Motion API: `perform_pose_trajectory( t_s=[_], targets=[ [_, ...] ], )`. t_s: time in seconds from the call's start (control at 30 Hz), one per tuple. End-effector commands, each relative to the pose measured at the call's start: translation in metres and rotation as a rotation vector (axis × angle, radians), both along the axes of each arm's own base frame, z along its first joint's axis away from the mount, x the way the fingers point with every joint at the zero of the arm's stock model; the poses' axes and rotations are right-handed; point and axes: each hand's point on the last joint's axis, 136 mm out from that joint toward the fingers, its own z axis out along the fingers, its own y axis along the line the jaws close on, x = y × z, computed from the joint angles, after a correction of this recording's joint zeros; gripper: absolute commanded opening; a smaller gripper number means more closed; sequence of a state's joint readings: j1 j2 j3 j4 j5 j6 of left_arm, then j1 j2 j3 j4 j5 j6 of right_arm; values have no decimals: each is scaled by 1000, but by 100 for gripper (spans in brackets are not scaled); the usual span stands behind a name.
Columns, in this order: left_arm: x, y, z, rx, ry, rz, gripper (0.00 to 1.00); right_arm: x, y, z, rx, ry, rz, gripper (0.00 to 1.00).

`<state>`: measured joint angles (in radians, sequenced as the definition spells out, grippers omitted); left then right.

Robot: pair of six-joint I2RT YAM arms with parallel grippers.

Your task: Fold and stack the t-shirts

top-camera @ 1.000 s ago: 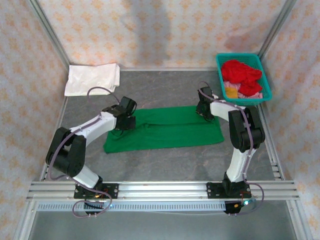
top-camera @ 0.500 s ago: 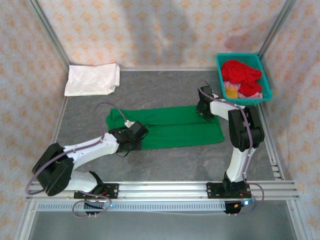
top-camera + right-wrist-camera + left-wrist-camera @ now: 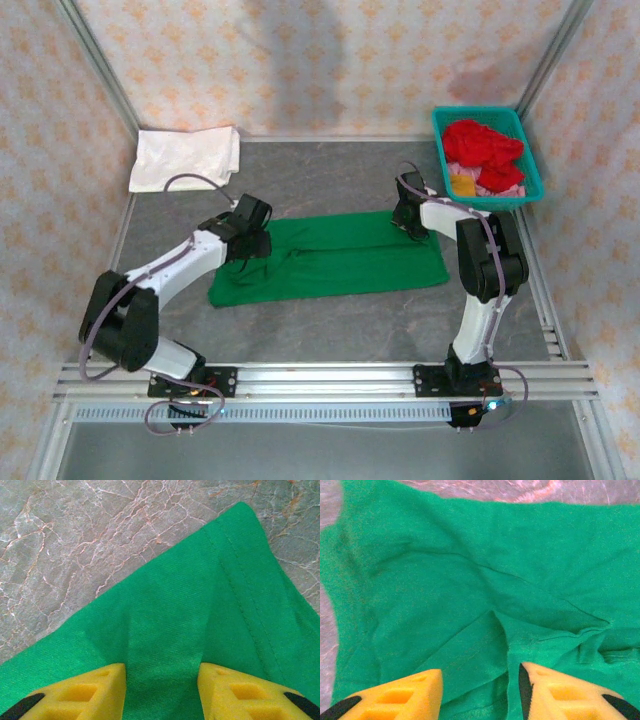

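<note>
table [image 3: 330, 320]: grey stone-look top; clock read from overhead, my bases at 6
green t-shirt [image 3: 340, 262]: dead centre of the table, lying flat as a long strip; long axis runs 9 to 3, short side 12 to 6
teal basket [image 3: 531, 181]: far corner at 1 to 2; holds t-shirts still to be folded
white t-shirt [image 3: 185, 158]: folded, far corner at 10 to 11, well apart from the green one
unfolded t-shirts [image 3: 482, 142]: red on top, pink and yellow beneath, heaped in the basket
left gripper [image 3: 250, 245]: over the strip's 9 o'clock end, near its far edge; fingers spread, nothing between them, creased cloth below
right gripper [image 3: 408, 215]: at the strip's far corner toward 3; fingers spread with green cloth between them; I cannot tell whether the tips press on it
what the next move turns on: my guess, an end-over-end fold along the long axis; each end has its own arm, left nearer 9, right nearer 3, and the bulk of the cloth lies between my two grippers
stage: one folded, one part-folded, the basket heap untouched
</note>
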<state>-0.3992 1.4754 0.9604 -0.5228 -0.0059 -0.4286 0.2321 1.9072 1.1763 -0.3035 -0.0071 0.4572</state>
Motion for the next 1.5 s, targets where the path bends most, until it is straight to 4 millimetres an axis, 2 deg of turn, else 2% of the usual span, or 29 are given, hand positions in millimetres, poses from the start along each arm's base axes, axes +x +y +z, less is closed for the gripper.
perform_pose_trajectory(
  t_s=[0.0,0.27,0.3,0.37,0.5,0.57,0.8,0.93,1.07,1.2,1.33,1.47],
  targets=[
    [16,-12,-3,13,11,-110,47,-14,-11,-20,-23,86,-30,43],
    [29,-27,-40,-23,86,-149,52,-12,-10,-20,-23,81,-28,43],
    [31,-30,-42,-31,90,-158,48,-12,-10,-20,-24,84,-27,43],
    [32,-35,-47,-41,108,-168,31,-12,-10,-20,-23,84,-28,43],
    [30,-39,-45,-53,101,-170,8,-12,-10,-20,-24,85,-28,43],
    [27,-40,-42,-60,100,-168,1,-12,-10,-20,-24,84,-29,43],
    [5,-45,-21,-26,72,-145,0,-12,-9,-20,-24,84,-22,43],
    [-11,-56,-18,-26,59,-138,0,-12,-10,-20,-25,86,-22,43],
    [-16,-56,-13,-69,9,-109,0,-12,-10,-20,-25,86,-24,44],
    [-29,-74,-24,-89,43,-118,0,-12,-9,-20,-25,88,-19,44],
    [-47,-82,-42,-58,66,-107,0,-11,-9,-19,-26,82,-22,44],
    [-62,-88,-49,-37,76,-130,0,-11,-9,-20,-25,86,-19,44]
  ],
)
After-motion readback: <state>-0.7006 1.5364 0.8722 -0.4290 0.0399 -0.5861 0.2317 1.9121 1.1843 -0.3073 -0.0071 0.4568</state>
